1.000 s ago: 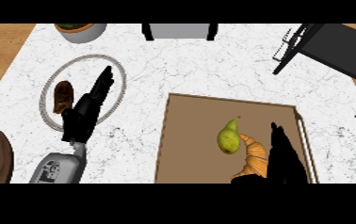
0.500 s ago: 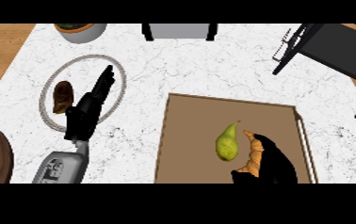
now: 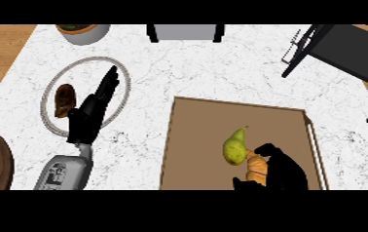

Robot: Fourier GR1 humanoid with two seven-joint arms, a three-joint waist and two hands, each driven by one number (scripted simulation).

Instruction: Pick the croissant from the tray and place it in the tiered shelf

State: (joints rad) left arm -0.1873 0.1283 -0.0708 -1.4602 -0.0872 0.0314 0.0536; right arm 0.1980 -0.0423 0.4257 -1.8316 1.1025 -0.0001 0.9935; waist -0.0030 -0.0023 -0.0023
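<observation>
Grasp stage: the right hand (image 3: 286, 173) is curled round the croissant (image 3: 256, 167) on the tray (image 3: 201, 143); lift and transfer to the tiered shelf (image 3: 327, 46) remain.

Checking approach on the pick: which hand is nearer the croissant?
Right. The right hand is at the croissant on the tray, fingers curled round it beside the pear. The left hand rests open, far off, over the plate.
</observation>
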